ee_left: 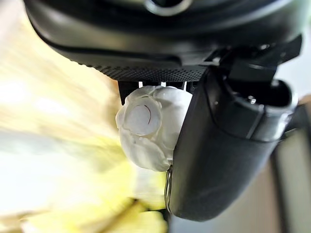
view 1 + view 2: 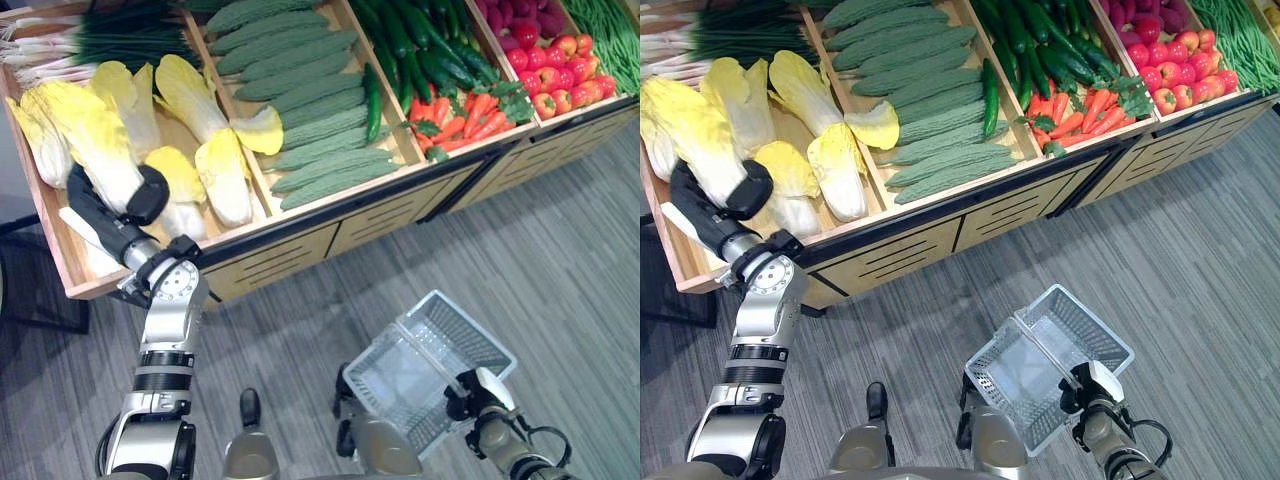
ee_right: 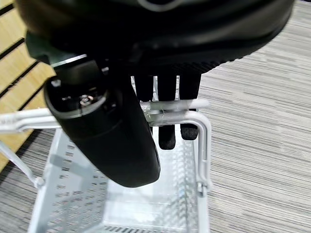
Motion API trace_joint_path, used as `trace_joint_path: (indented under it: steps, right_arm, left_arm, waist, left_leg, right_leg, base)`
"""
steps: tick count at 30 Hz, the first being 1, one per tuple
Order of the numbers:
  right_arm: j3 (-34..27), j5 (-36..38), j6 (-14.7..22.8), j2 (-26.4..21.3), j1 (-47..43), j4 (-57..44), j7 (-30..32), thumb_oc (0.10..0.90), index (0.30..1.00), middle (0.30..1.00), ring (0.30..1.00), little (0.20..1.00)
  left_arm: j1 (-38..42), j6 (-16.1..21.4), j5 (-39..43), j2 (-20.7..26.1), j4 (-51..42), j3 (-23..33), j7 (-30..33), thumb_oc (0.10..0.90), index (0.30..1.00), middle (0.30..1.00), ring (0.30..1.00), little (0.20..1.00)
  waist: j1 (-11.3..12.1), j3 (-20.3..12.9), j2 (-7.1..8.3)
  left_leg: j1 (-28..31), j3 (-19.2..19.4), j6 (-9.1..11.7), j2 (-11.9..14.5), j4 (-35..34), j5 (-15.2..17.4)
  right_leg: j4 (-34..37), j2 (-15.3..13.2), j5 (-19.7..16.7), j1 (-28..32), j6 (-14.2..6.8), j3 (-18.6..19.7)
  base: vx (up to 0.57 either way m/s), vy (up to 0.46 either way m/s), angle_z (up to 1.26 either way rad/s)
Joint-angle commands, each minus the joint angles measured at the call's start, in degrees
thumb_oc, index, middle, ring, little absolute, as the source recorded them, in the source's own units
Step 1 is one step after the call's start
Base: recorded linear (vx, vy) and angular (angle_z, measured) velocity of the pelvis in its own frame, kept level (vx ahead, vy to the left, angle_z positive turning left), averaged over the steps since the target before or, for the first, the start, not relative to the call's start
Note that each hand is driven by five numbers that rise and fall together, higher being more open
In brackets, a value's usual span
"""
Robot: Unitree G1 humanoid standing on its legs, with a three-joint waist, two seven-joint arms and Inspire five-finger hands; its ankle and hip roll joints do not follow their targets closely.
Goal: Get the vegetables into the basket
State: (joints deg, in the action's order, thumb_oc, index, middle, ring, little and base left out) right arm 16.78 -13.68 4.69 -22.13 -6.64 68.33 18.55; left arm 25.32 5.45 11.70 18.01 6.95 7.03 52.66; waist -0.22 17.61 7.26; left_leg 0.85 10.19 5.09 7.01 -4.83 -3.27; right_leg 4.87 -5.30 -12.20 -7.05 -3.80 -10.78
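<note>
The robot's left hand (image 2: 112, 210) curls round the white stem end of a pale yellow cabbage (image 2: 85, 140) in the wooden display bin (image 2: 60, 255), leaves pointing away. The right hand (image 3: 121, 141) clasps the pale grey plastic basket's (image 2: 430, 360) handle (well apart, lower right).

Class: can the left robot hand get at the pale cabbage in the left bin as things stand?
Probably yes. The left robot hand is already in the bin, closed round a cabbage, with nothing above it. The right robot hand holds the basket handle.
</note>
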Motion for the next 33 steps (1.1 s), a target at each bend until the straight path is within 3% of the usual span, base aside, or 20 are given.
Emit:
trace_joint_path:
  steps: [1, 4, 7, 8, 9, 10, 11, 13, 14, 16, 17, 27, 33]
  right_arm:
    - [0.19, -0.09, 0.36, -2.30, 2.10, 1.67, 1.99, 0.400, 0.300, 0.300, 0.300, 0.300]
    - [-0.23, 0.63, 1.24, -2.05, 2.92, 2.17, 1.95, 0.400, 0.300, 0.300, 0.300, 0.300]
    - [-1.28, 1.35, 1.34, -2.24, 3.22, 2.12, 1.49, 0.400, 0.300, 0.300, 0.300, 0.300]
    - [-1.23, 1.35, 1.33, -2.21, 3.33, 2.08, 1.48, 0.400, 0.300, 0.300, 0.300, 0.300]
    - [-1.91, 1.32, 1.40, -2.63, 3.83, 1.07, 0.62, 0.400, 0.300, 0.300, 0.300, 0.300]
    - [-2.26, 1.02, 1.52, -2.97, 3.94, 0.09, -0.66, 0.400, 0.300, 0.300, 0.300, 0.300]
    - [-2.86, 1.18, 1.70, -3.27, 4.15, -0.09, -1.11, 0.400, 0.300, 0.300, 0.300, 0.300]
    - [-3.41, 1.37, 1.94, -3.40, 4.37, -0.61, -1.66, 0.400, 0.300, 0.300, 0.300, 0.300]
    - [-4.14, 1.10, 2.40, -4.03, 4.82, -2.08, -2.42, 0.400, 0.300, 0.300, 0.300, 0.300]
    - [-4.26, 1.01, 2.78, -4.31, 4.89, -2.35, -2.72, 0.400, 0.300, 0.300, 0.300, 0.300]
    - [-5.14, 0.11, 3.80, -5.83, 5.77, -5.67, -3.58, 0.400, 0.300, 0.300, 0.300, 0.300]
    - [-6.88, 0.32, 4.05, -6.38, 6.04, -4.20, -3.84, 0.400, 0.300, 0.300, 0.300, 0.300]
    - [-7.52, 0.74, 4.10, -6.77, 5.75, -5.55, -3.42, 0.400, 0.300, 0.300, 0.300, 0.300]
  left_arm:
    - [5.20, 7.46, -9.76, 4.75, -5.12, -1.35, 0.79, 0.400, 0.300, 0.300, 0.300, 0.300]
    - [2.77, 9.98, -10.65, 5.56, -9.11, -3.15, -3.48, 0.400, 0.300, 0.300, 0.300, 0.300]
    - [-3.06, 16.19, -0.73, 7.50, -11.41, -5.10, -14.39, 0.400, 0.300, 0.300, 0.300, 0.300]
    - [-3.21, 16.34, -0.32, 7.62, -11.34, -4.98, -14.78, 0.400, 0.300, 0.300, 0.300, 0.300]
    - [-7.44, 19.30, 9.37, 9.23, -10.75, -5.22, -23.26, 0.400, 0.300, 0.300, 0.300, 0.300]
    - [-10.84, 19.38, 17.95, 9.88, -10.57, -6.33, -31.80, 0.400, 0.300, 0.300, 0.300, 0.300]
    - [-12.72, 19.22, 20.38, 10.82, -10.17, -6.11, -35.58, 0.400, 0.300, 0.300, 0.300, 0.300]
    - [-14.45, 18.89, 21.28, 11.93, -10.43, -6.48, -38.45, 0.400, 0.300, 0.300, 0.300, 0.300]
    - [-16.98, 17.40, 23.13, 14.22, -9.99, -7.93, -43.87, 0.400, 0.300, 0.300, 0.300, 0.300]
    - [-17.71, 17.27, 22.95, 15.42, -9.39, -8.59, -45.64, 0.400, 0.300, 0.300, 0.300, 0.300]
    - [-22.70, 15.89, 24.13, 19.65, -6.59, -9.66, -52.54, 0.400, 0.300, 0.300, 0.300, 0.300]
    - [-26.85, 13.75, 21.62, 18.84, -0.23, -12.93, -55.71, 0.400, 0.300, 0.300, 0.300, 0.300]
    - [-26.72, 13.18, 21.49, 17.48, -0.48, -14.55, -56.10, 0.400, 0.300, 0.300, 0.300, 0.300]
  waist:
    - [0.06, -6.17, 1.54]
    - [0.01, -6.74, 1.54]
    - [0.07, -7.05, 1.09]
    - [0.07, -7.13, 1.13]
    - [0.03, -7.44, 0.80]
    - [-0.04, -7.87, 0.57]
    - [-0.04, -7.98, 0.38]
    - [-0.06, -8.27, 0.28]
    - [-0.26, -8.50, -0.06]
    - [-0.31, -8.56, -0.19]
    - [-0.77, -9.07, -0.78]
    - [-1.33, -9.28, -2.17]
    - [-1.74, -8.50, -1.90]
  left_leg:
    - [-2.68, -3.99, 0.00, -0.63, -0.08, 0.10]
    - [-2.49, -3.69, -0.03, -0.79, -0.09, 0.19]
    - [-2.30, -3.58, -0.13, -1.04, -0.11, 0.12]
    - [-2.26, -3.56, -0.13, -1.04, -0.11, 0.14]
    - [-2.02, -3.38, -0.10, -1.18, -0.16, 0.12]
    - [-1.78, -3.13, -0.14, -1.33, -0.17, 0.25]
    - [-1.67, -3.00, -0.12, -1.38, -0.17, 0.29]
    - [-1.53, -2.75, -0.08, -1.39, -0.17, 0.38]
    - [-1.25, -2.46, -0.12, -1.43, -0.17, 0.43]
    - [-1.10, -2.31, -0.10, -1.44, -0.17, 0.46]
    - [-0.30, -1.57, 0.05, -1.45, -0.17, 0.71]
    - [1.67, 0.05, -0.25, -1.47, 0.24, 1.56]
    - [0.21, 1.22, -1.19, -2.49, 7.48, 5.02]
  right_leg:
    - [-4.94, -4.91, 2.86, -2.73, -6.54, 5.21]
    - [-4.50, -5.08, 2.56, -2.47, -6.67, 5.22]
    - [-4.32, -5.34, 2.30, -2.33, -6.75, 5.28]
    - [-4.29, -5.34, 2.30, -2.29, -6.76, 5.29]
    - [-4.06, -5.47, 2.09, -2.07, -6.82, 5.47]
    - [-3.73, -5.59, 1.80, -1.93, -6.86, 5.74]
    - [-3.63, -5.66, 1.74, -1.86, -6.90, 5.85]
    - [-3.38, -5.72, 1.63, -1.78, -6.94, 5.82]
    - [-3.14, -5.82, 1.41, -1.70, -6.98, 6.06]
    - [-3.12, -5.78, 1.41, -1.70, -6.95, 6.19]
    - [-2.73, -5.74, 1.34, -1.49, -6.97, 6.85]
    - [-3.20, -5.72, 2.00, -0.88, -6.90, 8.03]
    - [-5.42, -6.73, 2.54, -1.11, -7.27, 9.43]
  base:
    - [0.00, 0.000, 0.00]
    - [0.00, 0.000, 0.00]
    - [0.00, 0.000, 0.00]
    - [0.00, 0.000, 0.00]
    - [0.02, 0.031, -0.01]
    - [0.03, 0.041, 0.02]
    - [0.02, 0.023, -0.05]
    - [0.02, 0.017, -0.07]
    - [0.00, 0.000, 0.00]
    - [0.04, 0.022, -0.09]
    - [0.06, 0.021, -0.11]
    - [0.04, 0.010, -0.12]
    - [0.01, 0.043, -0.13]
